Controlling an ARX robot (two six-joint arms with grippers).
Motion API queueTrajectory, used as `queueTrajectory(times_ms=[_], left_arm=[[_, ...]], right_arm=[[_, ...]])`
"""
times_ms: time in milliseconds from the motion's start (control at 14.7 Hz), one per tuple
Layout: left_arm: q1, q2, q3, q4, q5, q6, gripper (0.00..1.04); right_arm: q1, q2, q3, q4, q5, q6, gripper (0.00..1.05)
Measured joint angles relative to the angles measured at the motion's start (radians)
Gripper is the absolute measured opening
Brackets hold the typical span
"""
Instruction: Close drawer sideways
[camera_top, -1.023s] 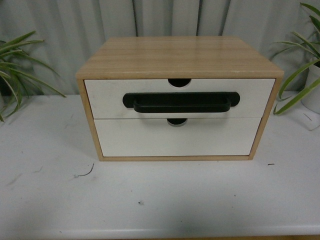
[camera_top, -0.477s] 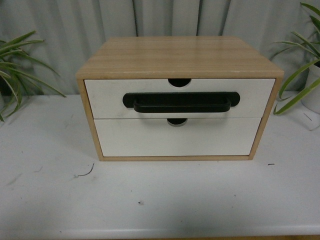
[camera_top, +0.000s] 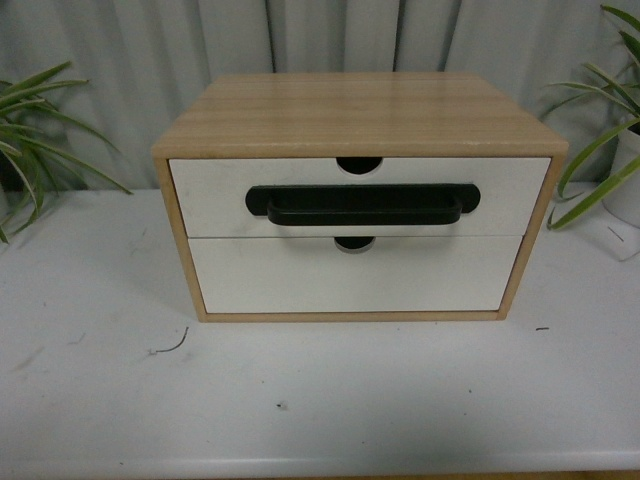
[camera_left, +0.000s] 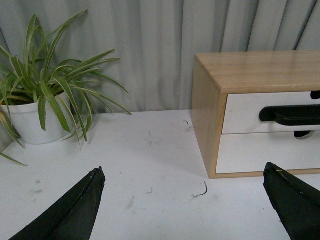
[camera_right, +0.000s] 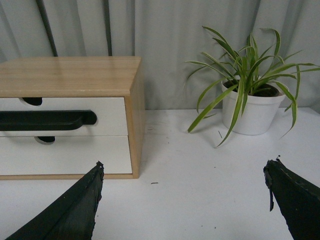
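Observation:
A light wood cabinet (camera_top: 358, 112) stands on the white table. Its upper drawer (camera_top: 210, 195) has a white front, a long black bar handle (camera_top: 362, 204) and a half-round notch; it sits about flush with the cabinet's front frame. It also shows in the left wrist view (camera_left: 240, 112) and right wrist view (camera_right: 107, 111). Neither gripper shows in the front view. My left gripper (camera_left: 185, 175) is open and empty above the table, to the cabinet's left and in front of it. My right gripper (camera_right: 184, 172) is open and empty, to the cabinet's right and in front of it.
A lower white drawer (camera_top: 350, 275) without a handle sits under the upper one. A potted plant (camera_left: 35, 117) stands left of the cabinet, another (camera_right: 255, 107) right of it. A grey curtain (camera_top: 320, 35) hangs behind. Small dark scraps (camera_top: 172, 348) lie on the table (camera_top: 320, 400).

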Motion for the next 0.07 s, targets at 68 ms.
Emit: queueTrajectory(times_ms=[68], left_arm=[[0.000, 0.000, 0.000, 0.000, 0.000, 0.000, 0.98]], right_arm=[[0.000, 0.000, 0.000, 0.000, 0.000, 0.000, 0.98]])
